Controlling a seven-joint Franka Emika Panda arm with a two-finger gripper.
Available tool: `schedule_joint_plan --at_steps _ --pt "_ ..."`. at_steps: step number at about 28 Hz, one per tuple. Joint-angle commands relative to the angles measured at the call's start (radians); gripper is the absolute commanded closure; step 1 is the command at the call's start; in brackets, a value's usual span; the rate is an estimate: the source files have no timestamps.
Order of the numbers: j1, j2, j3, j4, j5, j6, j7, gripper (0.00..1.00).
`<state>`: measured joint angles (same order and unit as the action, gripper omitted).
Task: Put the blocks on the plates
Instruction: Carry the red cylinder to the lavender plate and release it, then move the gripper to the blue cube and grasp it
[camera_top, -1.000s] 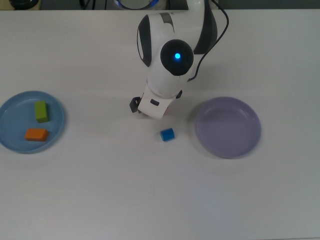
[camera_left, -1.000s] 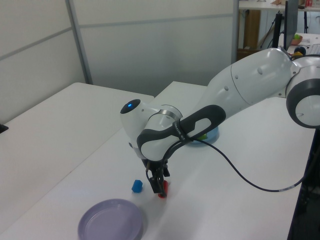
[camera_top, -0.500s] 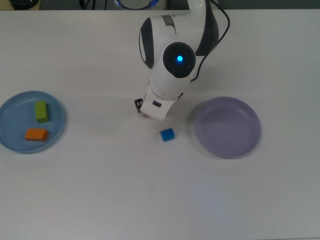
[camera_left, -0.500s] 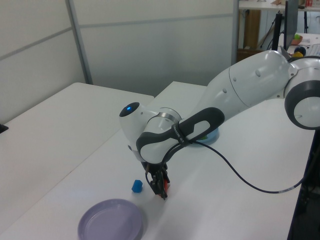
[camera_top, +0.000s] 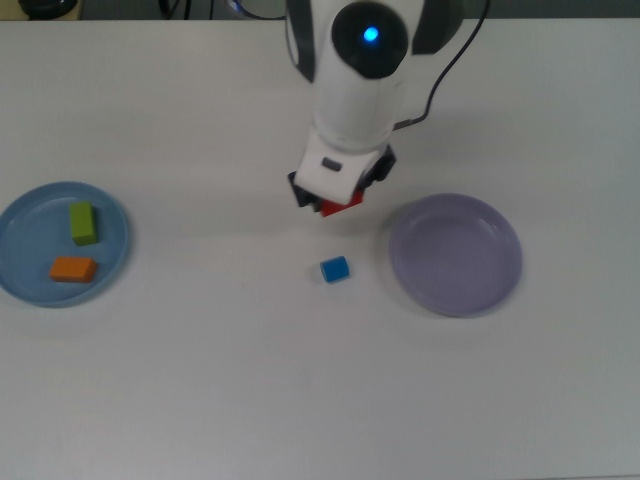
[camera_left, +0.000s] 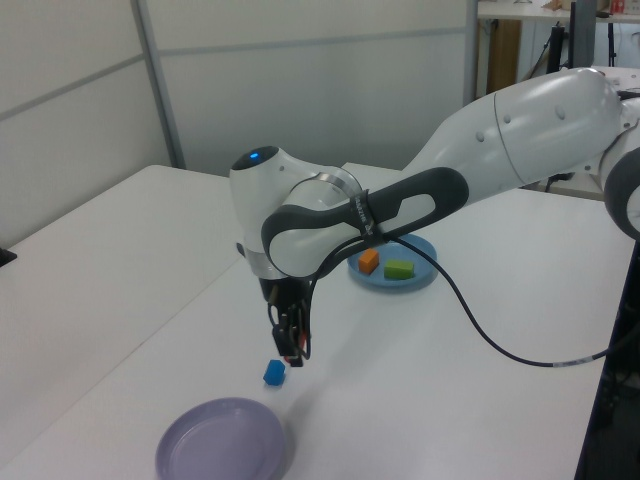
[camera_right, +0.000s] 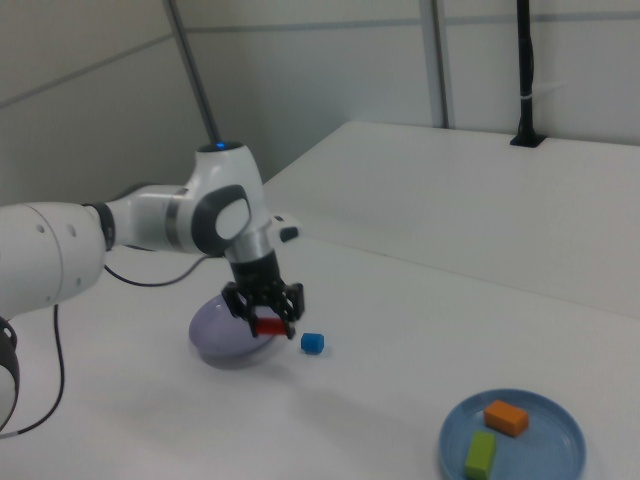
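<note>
White table (camera_top: 200, 380): plates (camera_top: 455, 255), blue cube (camera_top: 335, 269)

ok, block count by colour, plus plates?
orange block: 1
green block: 1
red block: 1
blue block: 1
light blue plate: 1
lavender plate: 1
Total: 4 blocks, 2 plates, 6 things.

A white table (camera_top: 200, 380) is spread beneath the gripper. A black cable (camera_left: 500, 345) is draped over it, to the right of the gripper in the left view.
</note>
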<state>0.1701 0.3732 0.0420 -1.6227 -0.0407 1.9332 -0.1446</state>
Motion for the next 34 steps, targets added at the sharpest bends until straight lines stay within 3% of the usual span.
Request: schedule_joint_plan --at_steps 1,7,11,15,16,20,25,30,34 --pt "0.017 0.021 0.070 0.010 0.016 0.084 0.111 0.86" --pt "0.017 0.110 0.147 0.001 0.018 0.251 0.189 0.86" --pt "0.063 0.168 0.150 -0.003 0.002 0.366 0.227 0.80" --pt "0.065 0.176 0.148 -0.003 0.002 0.389 0.229 0.72" --pt "0.065 0.176 0.148 -0.003 0.002 0.389 0.229 0.65" --pt "0.065 0.174 0.148 -0.002 -0.001 0.389 0.247 0.20" --pt "0.066 0.170 0.144 -0.002 -0.034 0.388 0.254 0.00" --pt "0.063 0.165 0.141 0.003 -0.036 0.385 0.249 0.00" --pt "0.051 0.115 0.133 0.001 -0.031 0.360 0.252 0.00"
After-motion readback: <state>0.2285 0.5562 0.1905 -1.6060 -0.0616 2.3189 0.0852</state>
